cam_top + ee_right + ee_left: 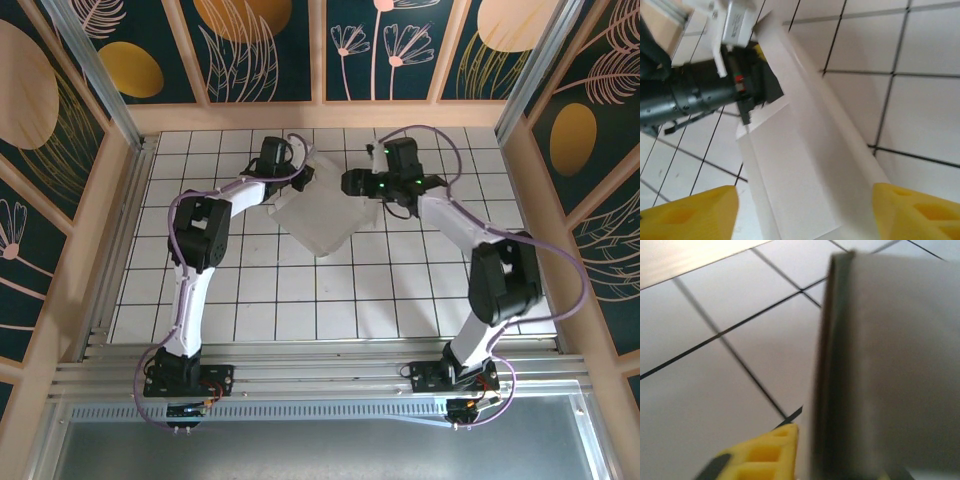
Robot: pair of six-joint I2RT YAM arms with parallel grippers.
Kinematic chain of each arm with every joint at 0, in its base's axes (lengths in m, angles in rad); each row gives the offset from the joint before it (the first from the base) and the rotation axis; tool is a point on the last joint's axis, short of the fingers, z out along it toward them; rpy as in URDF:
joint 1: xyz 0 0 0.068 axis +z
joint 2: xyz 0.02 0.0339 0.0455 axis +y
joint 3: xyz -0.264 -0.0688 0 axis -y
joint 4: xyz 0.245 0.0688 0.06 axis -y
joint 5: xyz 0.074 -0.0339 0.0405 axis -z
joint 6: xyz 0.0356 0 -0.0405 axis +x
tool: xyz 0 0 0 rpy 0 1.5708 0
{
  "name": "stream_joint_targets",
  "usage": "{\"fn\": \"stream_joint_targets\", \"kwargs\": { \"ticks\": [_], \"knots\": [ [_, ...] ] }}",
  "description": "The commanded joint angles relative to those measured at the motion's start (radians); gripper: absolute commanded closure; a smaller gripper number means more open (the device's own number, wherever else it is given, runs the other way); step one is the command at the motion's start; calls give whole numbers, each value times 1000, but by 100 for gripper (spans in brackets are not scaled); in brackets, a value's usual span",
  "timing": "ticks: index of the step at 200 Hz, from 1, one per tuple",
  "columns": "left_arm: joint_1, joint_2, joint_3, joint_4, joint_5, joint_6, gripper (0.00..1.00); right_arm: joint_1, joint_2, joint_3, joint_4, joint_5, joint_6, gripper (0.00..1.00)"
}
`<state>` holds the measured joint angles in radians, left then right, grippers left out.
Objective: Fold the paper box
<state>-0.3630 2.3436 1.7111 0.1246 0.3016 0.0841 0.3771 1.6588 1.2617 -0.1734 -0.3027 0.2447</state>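
Note:
The white paper box [315, 215] lies half folded on the tiled table, tilted like a diamond, with one wall raised. My left gripper [303, 178] is at its upper left edge. In the left wrist view one yellow finger [765, 452] sits just left of the raised, blurred box wall [890, 365], and the other finger is hidden behind that wall. My right gripper [357, 185] hovers at the box's upper right corner. Its jaws [805, 192] stand wide open over the creased box panel [800, 165] without touching it. The left gripper's black body [752, 82] shows at the far edge of the box.
The white tiled tabletop [400, 290] has wooden walls on the left, back and right. A metal rail [320, 375] runs along the near edge, where both arm bases are bolted. Purple cables loop off both arms.

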Motion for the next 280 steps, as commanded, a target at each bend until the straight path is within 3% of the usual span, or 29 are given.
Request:
{"fn": "stream_joint_targets", "kwargs": {
  "ticks": [1, 72, 99, 118, 141, 155, 175, 200, 229, 249, 264, 280],
  "knots": [
    [-1, -81, -54, 31, -118, -80, 72, -35, -97, -93, 90, 85, 51, 23],
    [-1, -150, -181, 134, -75, -114, 66, -94, -120, -165, 116, 96, 24, 20],
    [-1, -223, -268, 185, -39, -129, 48, -130, -134, -179, 119, 109, 12, 18],
    [-1, -309, -364, 239, -22, -159, 44, -157, -155, -197, 140, 88, 25, 17],
    [-1, -457, -500, 304, 0, -264, 44, -214, -159, -211, 175, 20, 97, 19],
    [-1, -539, -529, 267, -72, -394, 43, -244, -149, -217, 189, -32, 146, 24],
    [2, -514, -321, -61, -157, -548, 45, -245, -138, -216, 182, -78, 155, 26],
    [18, -337, 39, -358, -33, -576, 45, -245, -134, -236, 211, -145, 166, 30],
    [52, -144, 368, -490, 22, -599, 44, -248, -86, -207, 177, -122, 191, 33],
    [67, -3, 573, -580, 113, -569, 41, -246, -56, -197, 210, -148, 234, 43],
    [67, 62, 635, -594, 232, -541, 37, -235, -24, -179, 215, -167, 251, 46],
    [67, 76, 617, -590, 240, -517, 35, -224, 2, -170, 223, -157, 270, 46]
  ]
}}
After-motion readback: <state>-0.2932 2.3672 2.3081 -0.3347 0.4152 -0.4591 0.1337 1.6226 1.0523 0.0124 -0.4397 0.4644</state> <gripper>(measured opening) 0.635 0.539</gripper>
